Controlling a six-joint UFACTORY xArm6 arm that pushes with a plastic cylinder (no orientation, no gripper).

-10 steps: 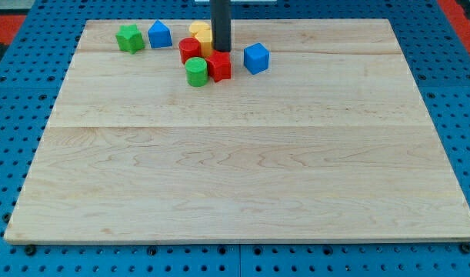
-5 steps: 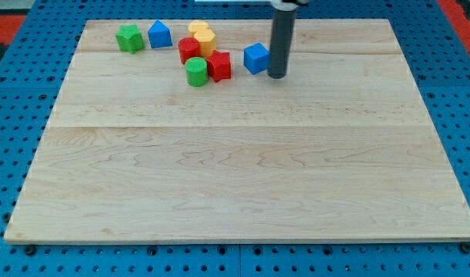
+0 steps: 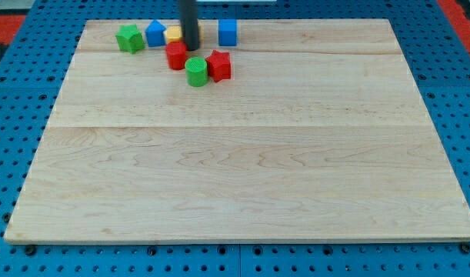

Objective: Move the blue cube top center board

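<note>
Blue cube (image 3: pixel 228 32) sits at the view's top of the worktop (image 3: pixel 242 177), close to centre and slightly toward the view's left, well apart from other blocks.

Camera view: the tool is a bare rod with nothing to open or hold; my tip (image 3: pixel 190 48) rests left of the cube, touching or just beside the red block (image 3: pixel 176 55) and a yellow block (image 3: pixel 173 34), whose shape is probably hidden by the rod. Green cylinder (image 3: pixel 195 71) and red star-like block (image 3: pixel 218 65) lie below.

Placement appears nearly complete. Any correction calls for a short push from the cube's left face, steering clear of the cluster.
</note>
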